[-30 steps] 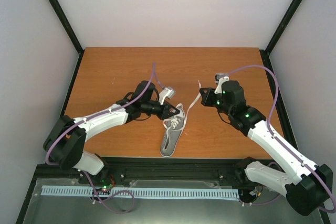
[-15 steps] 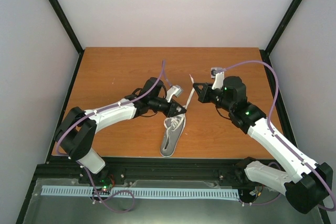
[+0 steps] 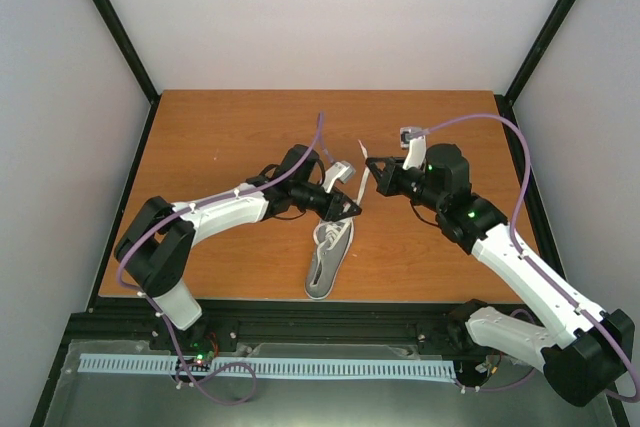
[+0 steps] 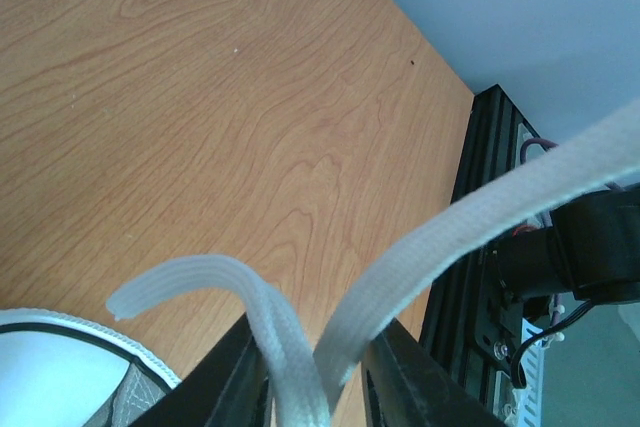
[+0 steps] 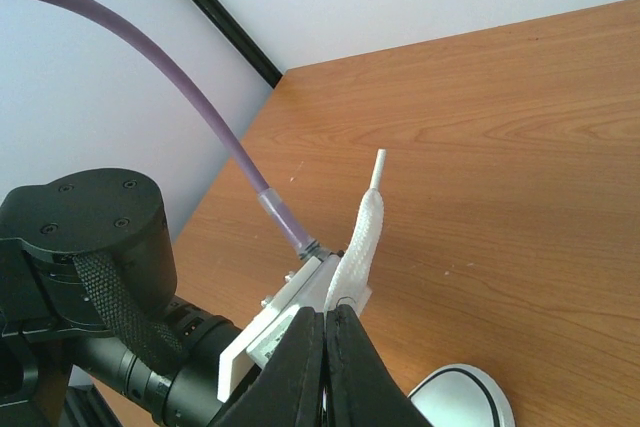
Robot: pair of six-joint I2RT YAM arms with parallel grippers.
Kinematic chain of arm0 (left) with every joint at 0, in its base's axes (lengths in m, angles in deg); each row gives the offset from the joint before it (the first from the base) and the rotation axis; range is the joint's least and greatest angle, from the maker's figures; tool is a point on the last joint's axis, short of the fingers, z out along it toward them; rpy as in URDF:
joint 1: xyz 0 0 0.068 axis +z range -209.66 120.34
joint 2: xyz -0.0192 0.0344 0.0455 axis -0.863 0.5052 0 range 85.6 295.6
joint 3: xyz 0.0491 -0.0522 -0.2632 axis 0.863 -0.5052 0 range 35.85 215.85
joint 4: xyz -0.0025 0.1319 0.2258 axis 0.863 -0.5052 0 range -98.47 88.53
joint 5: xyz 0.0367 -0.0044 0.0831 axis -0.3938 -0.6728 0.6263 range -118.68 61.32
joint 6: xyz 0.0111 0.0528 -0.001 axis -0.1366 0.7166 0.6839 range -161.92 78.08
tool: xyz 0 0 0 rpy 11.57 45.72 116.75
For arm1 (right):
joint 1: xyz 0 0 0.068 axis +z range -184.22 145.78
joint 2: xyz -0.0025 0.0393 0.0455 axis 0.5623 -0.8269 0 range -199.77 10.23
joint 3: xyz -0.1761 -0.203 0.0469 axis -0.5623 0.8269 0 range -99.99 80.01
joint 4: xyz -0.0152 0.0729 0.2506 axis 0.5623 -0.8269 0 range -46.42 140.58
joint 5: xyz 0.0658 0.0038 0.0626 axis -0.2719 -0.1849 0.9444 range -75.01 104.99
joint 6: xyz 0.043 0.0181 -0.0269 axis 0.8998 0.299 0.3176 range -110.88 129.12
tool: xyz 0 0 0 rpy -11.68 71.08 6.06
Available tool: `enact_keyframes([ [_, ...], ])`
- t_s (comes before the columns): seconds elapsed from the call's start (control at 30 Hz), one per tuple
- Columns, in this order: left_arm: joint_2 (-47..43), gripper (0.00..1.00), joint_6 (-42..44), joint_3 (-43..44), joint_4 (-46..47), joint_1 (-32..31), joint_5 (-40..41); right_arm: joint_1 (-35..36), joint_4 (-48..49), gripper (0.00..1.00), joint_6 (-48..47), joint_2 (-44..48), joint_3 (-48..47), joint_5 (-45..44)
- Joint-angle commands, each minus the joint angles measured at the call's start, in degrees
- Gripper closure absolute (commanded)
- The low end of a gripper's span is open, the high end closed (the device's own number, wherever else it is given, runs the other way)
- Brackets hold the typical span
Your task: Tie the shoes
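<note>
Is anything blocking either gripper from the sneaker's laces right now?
Nothing visible does. The left gripper is part open around two strands of the laces, and the right gripper pinches another strand, both just beyond the sneaker.

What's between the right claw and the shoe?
A white lace runs from the shoe up to the right claw, passing through the left claw on the way. Top view shows it.
</note>
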Motion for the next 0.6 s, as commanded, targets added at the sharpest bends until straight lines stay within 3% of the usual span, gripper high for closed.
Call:
enact_keyframes([
  [0.0, 0.9, 0.71, 1.6, 3.0, -0.6, -0.5, 0.0, 0.4, 1.4, 0.97, -0.7, -1.3, -1.6, 1.5],
  [0.1, 0.9, 0.73, 1.9, 2.9, -0.5, -0.5, 0.0, 0.4, 1.6, 0.97, -0.9, -2.2, -1.6, 1.6],
  [0.3, 0.1, 0.97, 2.4, 1.9, 0.1, -0.5, 0.4, 0.4, 1.6, 0.97, -0.7, -4.3, -1.6, 0.3],
  [0.57, -4.6, 0.99, 2.5, -3.1, 2.6, -0.5, -1.3, 0.3, 2.3, 0.97, -1.8, -13.8, -3.5, 1.5],
])
